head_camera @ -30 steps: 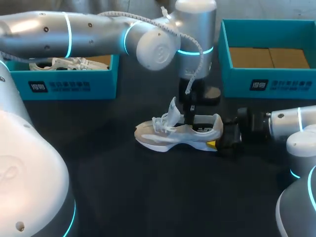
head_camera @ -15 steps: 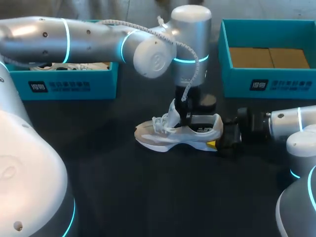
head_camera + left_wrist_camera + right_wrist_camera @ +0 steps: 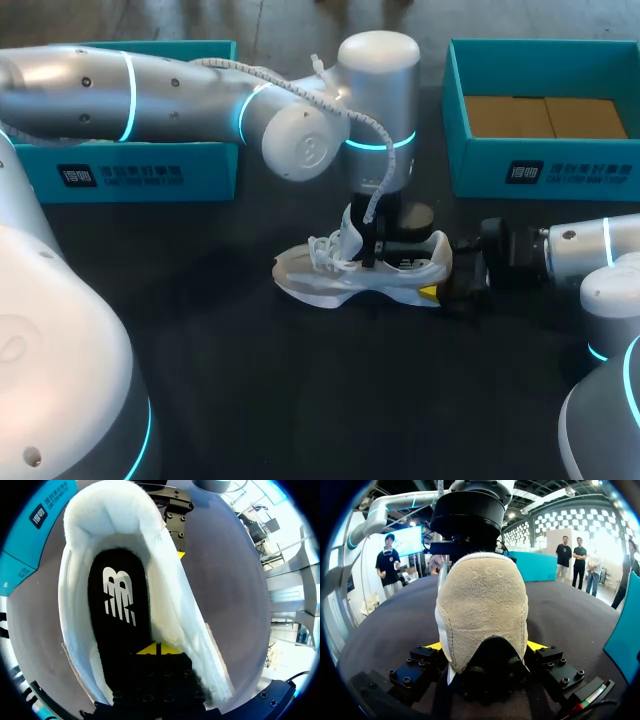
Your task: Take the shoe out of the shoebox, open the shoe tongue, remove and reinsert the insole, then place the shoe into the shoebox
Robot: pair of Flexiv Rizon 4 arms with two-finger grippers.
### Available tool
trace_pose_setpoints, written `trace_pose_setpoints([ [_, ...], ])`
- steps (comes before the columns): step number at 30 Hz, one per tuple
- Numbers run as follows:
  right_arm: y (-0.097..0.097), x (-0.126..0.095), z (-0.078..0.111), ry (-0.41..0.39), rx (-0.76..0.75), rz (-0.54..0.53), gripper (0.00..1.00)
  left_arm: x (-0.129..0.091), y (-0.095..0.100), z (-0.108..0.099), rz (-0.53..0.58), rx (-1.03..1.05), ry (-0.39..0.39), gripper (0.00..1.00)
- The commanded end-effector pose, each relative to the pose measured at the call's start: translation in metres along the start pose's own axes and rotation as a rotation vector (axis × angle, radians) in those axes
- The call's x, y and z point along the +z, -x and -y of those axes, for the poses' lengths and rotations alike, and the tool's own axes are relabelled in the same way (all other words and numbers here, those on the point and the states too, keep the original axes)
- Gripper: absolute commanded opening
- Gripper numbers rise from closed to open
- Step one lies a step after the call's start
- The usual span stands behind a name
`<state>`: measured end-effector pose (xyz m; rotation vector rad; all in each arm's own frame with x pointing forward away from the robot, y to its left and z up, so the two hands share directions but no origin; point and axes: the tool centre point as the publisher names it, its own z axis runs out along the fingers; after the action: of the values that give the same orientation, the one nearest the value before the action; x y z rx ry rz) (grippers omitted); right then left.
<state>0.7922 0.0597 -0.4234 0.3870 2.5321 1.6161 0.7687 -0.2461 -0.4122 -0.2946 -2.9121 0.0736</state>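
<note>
A white and beige shoe [image 3: 340, 278] stands on the dark table, toe to the left, its tongue [image 3: 350, 230] pulled upright. My left gripper [image 3: 371, 257] points straight down into the shoe's opening. In the left wrist view it [image 3: 156, 649] is shut, its yellow tips together on the black insole [image 3: 118, 605] between the white padded walls [image 3: 172, 597]. My right gripper [image 3: 442, 287] comes in from the right at table level. Its fingers [image 3: 434, 646] press the beige heel [image 3: 482, 610] from both sides, so it [image 3: 485, 647] is shut on the shoe.
One teal shoebox [image 3: 150, 172] stands at the back left, partly behind my left arm. A second teal shoebox [image 3: 545, 172] with a brown cardboard floor stands at the back right. The dark tabletop [image 3: 300, 400] stretches in front of the shoe.
My left arm has come forward and lowered its shut gripper deeper into the shoe's opening. The shoe and the right gripper have stayed where they were.
</note>
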Motion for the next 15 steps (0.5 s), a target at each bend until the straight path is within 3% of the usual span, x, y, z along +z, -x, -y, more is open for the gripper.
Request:
trace_pose_setpoints([
  [1,-0.0001,0.0004,-0.0014,-0.005,0.001,0.001,0.0,0.0075,-0.0006,-0.001,0.013,-0.001,-0.01,0.0],
  [11,-0.0001,0.0004,-0.0014,-0.005,0.001,0.001,0.0,0.0114,0.0023,0.0034,0.053,-0.012,-0.019,0.0],
  [12,-0.0001,0.0004,-0.0014,-0.005,0.001,0.001,0.0,0.0118,0.0032,0.0038,0.059,-0.011,-0.022,0.09],
  [13,-0.0001,0.0004,-0.0014,-0.005,0.001,0.001,0.0,0.0118,0.0033,0.0038,0.062,-0.011,-0.022,0.09],
  [15,-0.0001,0.0004,-0.0014,-0.005,0.001,0.001,0.0,0.011,0.0043,0.0049,0.078,-0.008,-0.026,0.31],
])
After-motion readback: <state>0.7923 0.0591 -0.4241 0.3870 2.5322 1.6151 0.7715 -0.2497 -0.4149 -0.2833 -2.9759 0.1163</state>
